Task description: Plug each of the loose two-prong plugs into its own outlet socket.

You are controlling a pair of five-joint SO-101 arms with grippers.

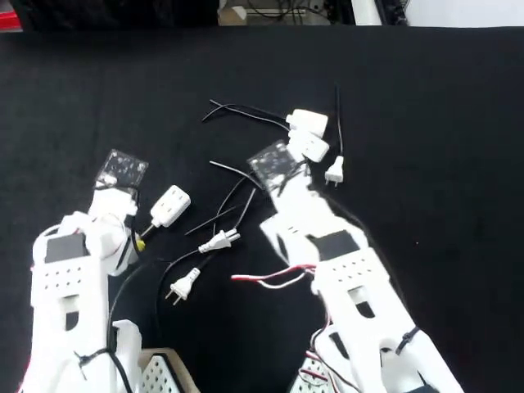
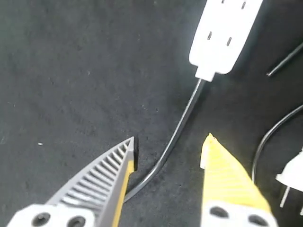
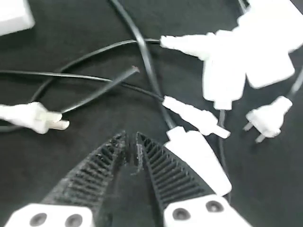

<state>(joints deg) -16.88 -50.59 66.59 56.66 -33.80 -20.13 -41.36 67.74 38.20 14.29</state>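
Observation:
My left gripper [image 2: 170, 142] is open over the black cloth, its grey and yellow fingers either side of a black cord that runs to a white outlet socket [image 2: 225, 35]. In the high view that socket [image 1: 170, 205] lies just ahead of the left gripper [image 1: 135, 235]. Loose white two-prong plugs lie at mid-table [image 1: 219, 241], nearer the front [image 1: 183, 285] and at the right [image 1: 334, 172]. My right gripper [image 3: 132, 141] is shut with nothing in it, low over tangled cords. Beyond it sit two more white sockets [image 3: 255, 52] and a loose plug [image 3: 267, 116].
Thin black cords [image 1: 237, 196] cross the middle of the table. Red and white wires [image 1: 266, 280] trail from the right arm. A black circuit board sits on the left arm's wrist. Dark cloth stretches open at the far left and right.

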